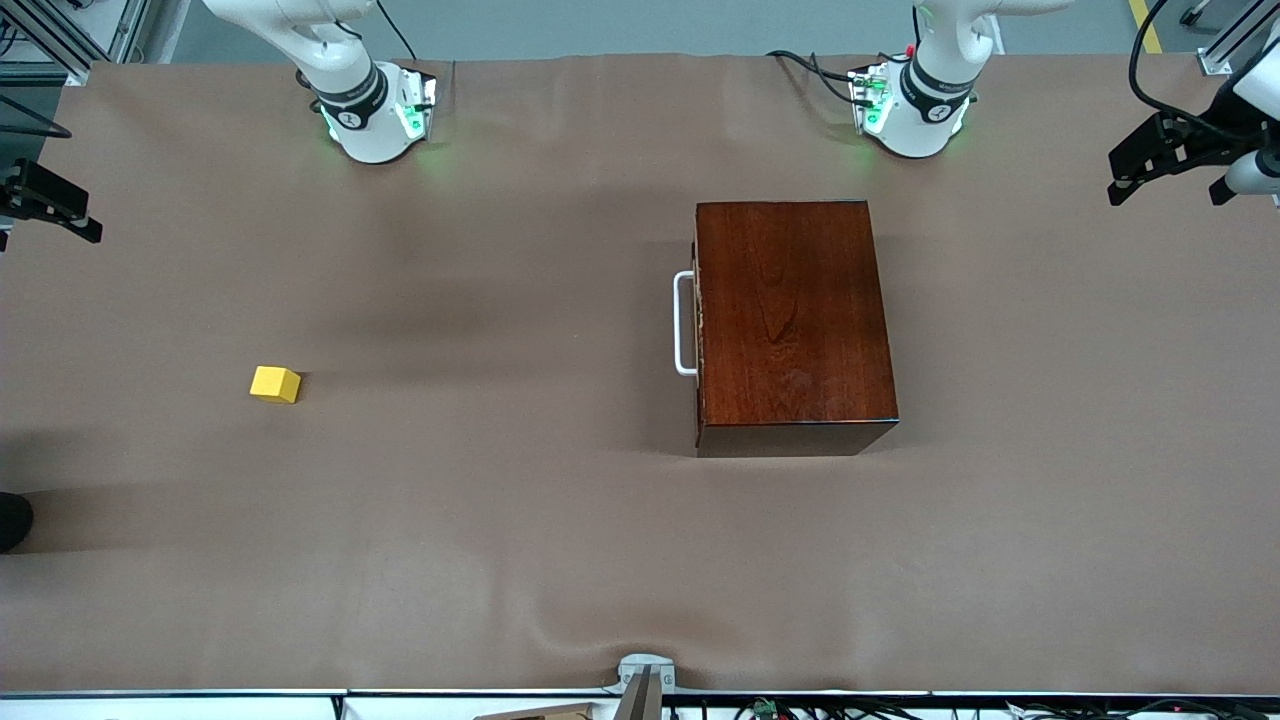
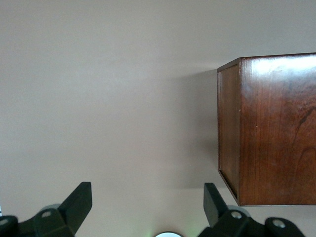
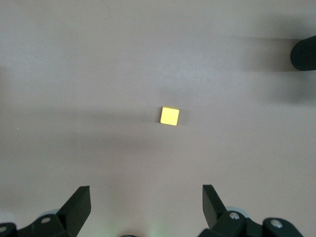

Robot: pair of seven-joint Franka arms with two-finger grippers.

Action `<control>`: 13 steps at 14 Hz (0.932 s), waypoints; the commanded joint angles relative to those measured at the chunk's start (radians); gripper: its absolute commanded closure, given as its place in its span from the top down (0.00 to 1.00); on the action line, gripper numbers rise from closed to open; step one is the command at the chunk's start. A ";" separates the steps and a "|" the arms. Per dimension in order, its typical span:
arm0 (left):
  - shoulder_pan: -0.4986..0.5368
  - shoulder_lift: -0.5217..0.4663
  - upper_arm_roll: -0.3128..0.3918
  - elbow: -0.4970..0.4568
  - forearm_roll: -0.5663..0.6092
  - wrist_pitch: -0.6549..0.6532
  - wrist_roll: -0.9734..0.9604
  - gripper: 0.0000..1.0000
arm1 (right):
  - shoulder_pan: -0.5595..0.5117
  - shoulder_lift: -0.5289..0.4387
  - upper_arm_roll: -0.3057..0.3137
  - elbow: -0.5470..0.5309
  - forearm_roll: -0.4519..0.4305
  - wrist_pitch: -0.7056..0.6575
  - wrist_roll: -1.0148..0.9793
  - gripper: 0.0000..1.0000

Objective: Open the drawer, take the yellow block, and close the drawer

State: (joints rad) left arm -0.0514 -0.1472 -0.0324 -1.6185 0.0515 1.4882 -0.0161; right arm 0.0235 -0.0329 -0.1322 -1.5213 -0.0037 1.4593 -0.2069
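Observation:
The dark reddish-brown wooden box (image 1: 790, 320) stands toward the left arm's end of the table. Its drawer is shut, and the white loop handle (image 1: 684, 323) faces the right arm's end. The yellow block (image 1: 275, 384) lies on the bare tablecloth toward the right arm's end, outside the box. My left gripper (image 2: 148, 190) is open and empty, high over the table beside the box (image 2: 276, 128). My right gripper (image 3: 146, 192) is open and empty, high over the cloth with the yellow block (image 3: 170, 116) below it. In the front view both grippers show only at the frame's edges.
The brown cloth (image 1: 500, 520) covers the whole table and has a few wrinkles near the front edge. A dark rounded object (image 1: 12, 520) sits at the table's edge at the right arm's end; it also shows in the right wrist view (image 3: 303, 54).

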 commanded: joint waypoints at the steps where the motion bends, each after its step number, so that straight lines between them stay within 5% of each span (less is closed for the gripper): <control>1: 0.007 -0.002 -0.004 0.014 -0.016 -0.019 0.002 1.00 | -0.016 0.007 0.006 0.018 0.017 -0.016 -0.003 1.00; 13: 0.007 -0.003 -0.006 0.011 -0.018 -0.026 0.002 1.00 | -0.017 0.008 0.006 0.018 0.017 -0.014 -0.003 1.00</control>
State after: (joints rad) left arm -0.0514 -0.1472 -0.0326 -1.6185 0.0514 1.4828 -0.0163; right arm 0.0221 -0.0325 -0.1322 -1.5213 -0.0037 1.4591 -0.2069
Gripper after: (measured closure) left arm 0.000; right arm 0.000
